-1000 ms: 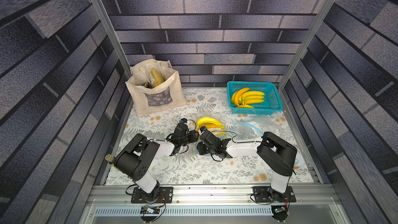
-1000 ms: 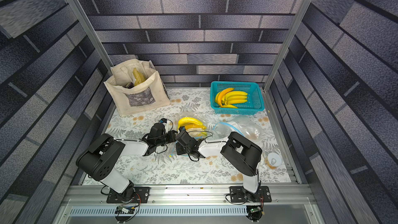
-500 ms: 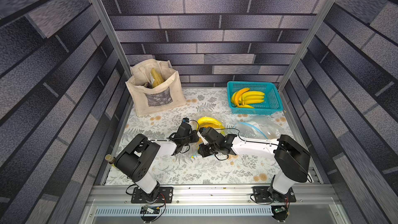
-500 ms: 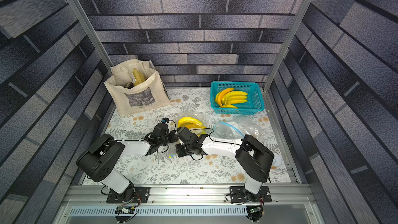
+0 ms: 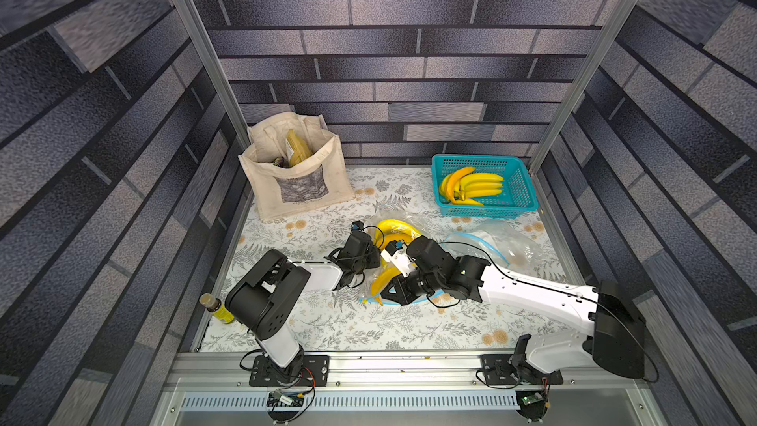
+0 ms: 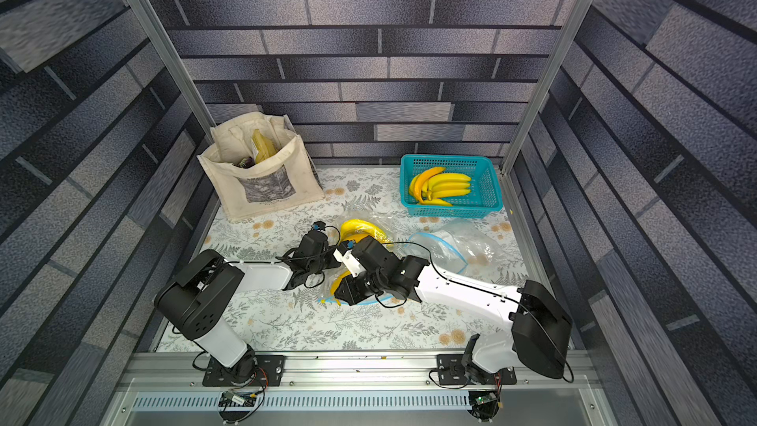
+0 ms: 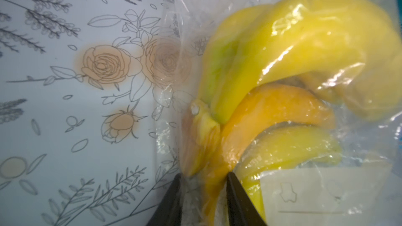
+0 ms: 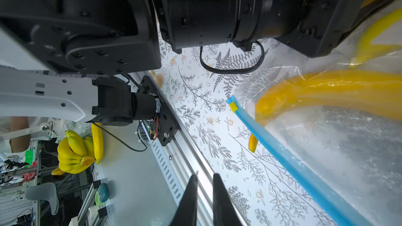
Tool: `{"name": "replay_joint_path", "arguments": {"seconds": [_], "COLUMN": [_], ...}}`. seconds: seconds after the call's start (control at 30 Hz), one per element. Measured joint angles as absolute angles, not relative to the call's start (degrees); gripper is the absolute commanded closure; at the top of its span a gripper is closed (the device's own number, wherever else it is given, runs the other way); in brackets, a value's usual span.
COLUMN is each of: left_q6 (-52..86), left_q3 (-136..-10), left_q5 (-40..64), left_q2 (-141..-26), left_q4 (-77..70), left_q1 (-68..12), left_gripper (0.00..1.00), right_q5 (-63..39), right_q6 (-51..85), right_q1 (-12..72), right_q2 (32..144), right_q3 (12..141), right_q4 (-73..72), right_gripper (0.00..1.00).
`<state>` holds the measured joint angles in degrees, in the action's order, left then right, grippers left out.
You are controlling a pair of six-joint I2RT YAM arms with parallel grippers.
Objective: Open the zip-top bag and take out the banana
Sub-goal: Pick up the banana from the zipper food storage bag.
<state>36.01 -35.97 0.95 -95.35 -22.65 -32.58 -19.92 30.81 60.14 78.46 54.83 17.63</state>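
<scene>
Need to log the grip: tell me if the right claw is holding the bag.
No: in the right wrist view the right claw shows a bare gap between its fingers, the bag apart from them.

Far left on the floral worktop [image 5: 368, 331] stood a cream canvas tote [image 5: 299, 188], mouth gaping, with a yellow packet [image 5: 297, 148] poking up inside. Over at the far right, a teal mesh basket [image 5: 521, 186] cradled a bunch of bananas [image 5: 471, 189]. Just in front of that basket lay a crumpled clear bag [image 5: 506, 245] edged with a blue zip strip. Down by the worktop's near left edge, a small yellow-labelled bottle [image 5: 217, 308] leaned beside the wall.
</scene>
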Motion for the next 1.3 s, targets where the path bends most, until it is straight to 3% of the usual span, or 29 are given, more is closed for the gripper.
{"name": "replay_joint_path", "arguments": {"seconds": [0.07, 0.17, 0.47, 0.8, 1.3], "left_q6": [36.03, 36.21, 36.27, 36.40, 36.47], "left_q3": [-35.97, -35.97, -36.40, -36.40, -36.38], "left_q5": [0.95, 0.97, 0.99, 1.02, 1.50], "left_q2": [-95.35, -95.35, -95.20, -95.20, -95.20], "left_q4": [-22.61, -22.46, -21.45, -21.50, -21.63], "left_q1": [-32.58, -32.58, -32.53, -32.47, -31.40], "left_gripper": [0.65, 0.63, 0.60, 0.60, 0.60], "right_q5": [-19.18, -18.28, -13.91, -6.37, -2.85], "right_q6": [30.79, 31.27, 27.55, 25.50, 23.83], "right_q1": [60.16, 60.29, 63.81, 65.43, 66.28], "right_q2": [78.59, 81.67, 89.03, 95.53, 99.55], "right_q3": [54.74, 54.61, 55.48, 61.87, 64.66], "right_q4": [18.90, 19.29, 20.36, 21.82, 24.03], "right_gripper": [0.77, 0.63, 0.53, 0.53, 0.62]}}
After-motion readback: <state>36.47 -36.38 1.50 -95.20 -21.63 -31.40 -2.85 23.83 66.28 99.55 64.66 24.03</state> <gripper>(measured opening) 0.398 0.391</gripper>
